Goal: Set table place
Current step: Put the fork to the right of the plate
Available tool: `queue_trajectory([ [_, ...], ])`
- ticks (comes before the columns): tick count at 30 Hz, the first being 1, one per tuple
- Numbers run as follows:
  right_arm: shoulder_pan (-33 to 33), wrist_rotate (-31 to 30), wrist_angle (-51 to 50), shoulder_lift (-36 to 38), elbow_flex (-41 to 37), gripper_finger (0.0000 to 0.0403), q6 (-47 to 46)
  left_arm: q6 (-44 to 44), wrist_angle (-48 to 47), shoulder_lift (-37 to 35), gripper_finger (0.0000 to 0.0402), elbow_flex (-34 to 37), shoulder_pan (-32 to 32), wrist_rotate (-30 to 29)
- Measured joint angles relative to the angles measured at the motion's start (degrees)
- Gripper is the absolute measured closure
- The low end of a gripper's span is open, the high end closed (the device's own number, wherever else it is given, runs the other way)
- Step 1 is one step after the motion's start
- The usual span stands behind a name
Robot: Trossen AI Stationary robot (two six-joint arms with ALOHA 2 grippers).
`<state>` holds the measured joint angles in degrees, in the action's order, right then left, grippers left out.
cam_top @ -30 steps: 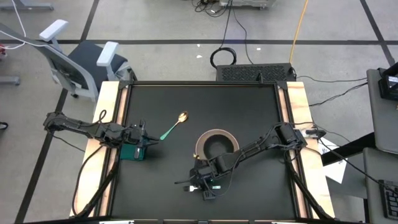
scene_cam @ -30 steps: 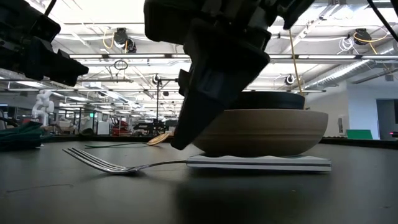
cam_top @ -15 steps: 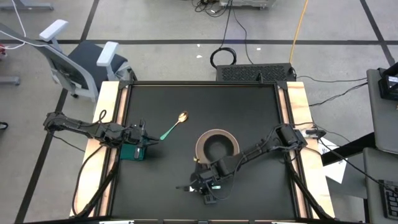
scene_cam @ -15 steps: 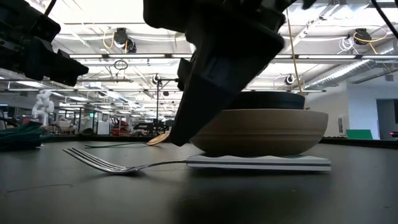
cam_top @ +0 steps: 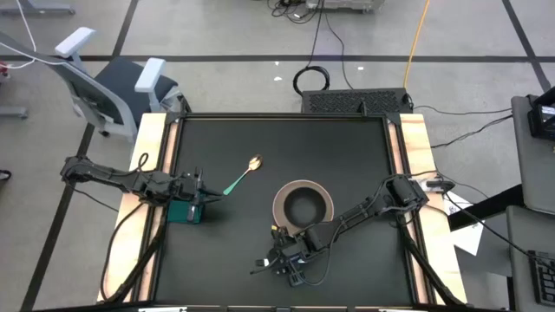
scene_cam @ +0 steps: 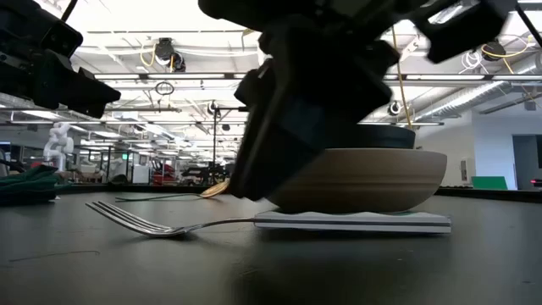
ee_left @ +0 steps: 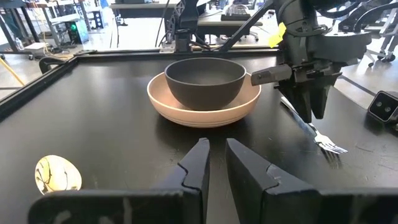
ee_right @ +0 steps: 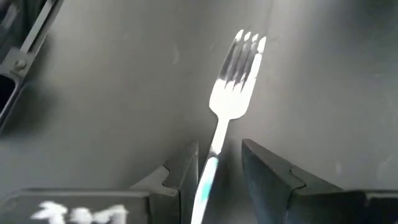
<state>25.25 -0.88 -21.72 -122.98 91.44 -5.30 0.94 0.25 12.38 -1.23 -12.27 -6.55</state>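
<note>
The silver fork (ee_right: 233, 93) lies flat on the black table (cam_top: 347, 147), near the front edge and left of the plate; it also shows in the low view (scene_cam: 169, 227). My right gripper (ee_right: 219, 165) points down over the fork's handle, slightly open, one finger on each side of it. The black bowl (ee_left: 204, 78) sits in the pinkish-beige plate (ee_left: 205, 115) at the table's middle. The gold-bowled spoon (cam_top: 245, 173) with the green handle lies left of the plate. My left gripper (ee_left: 217, 155) is slightly open and empty beside the spoon's handle end.
A green object (cam_top: 186, 211) sits under my left arm at the table's left side. Pale wooden strips (cam_top: 147, 173) run along both short sides. Bare tabletop lies right of the plate and toward the far edge.
My right gripper has gone a little toward the table's near edge and tipped, staying over the fork's handle. The fork has kept its place on the table.
</note>
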Motion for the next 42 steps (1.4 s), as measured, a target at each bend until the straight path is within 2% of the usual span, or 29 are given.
queue_trajectory([
  [16, -0.23, 0.08, 1.49, 0.02, 0.0, 0.0287, -4.74, 0.05, -0.01, -0.01, 0.0344, 0.0, -0.01, 0.0],
  [22, -1.0, 2.55, -0.73, 0.02, 0.0, 0.0286, -7.72, 0.03, 0.0, -0.01, 0.0344, 0.0, 0.0, 0.0],
  [36, -1.63, 3.89, 0.75, -3.04, 0.2, 0.0253, -10.47, -0.27, -0.03, -0.02, 0.0344, 0.0, 0.0, 0.0],
  [42, -1.7, 3.93, 0.61, -3.16, 0.24, 0.0251, -10.48, -0.25, -0.07, -0.02, 0.0344, 0.0, 0.0, 0.0],
])
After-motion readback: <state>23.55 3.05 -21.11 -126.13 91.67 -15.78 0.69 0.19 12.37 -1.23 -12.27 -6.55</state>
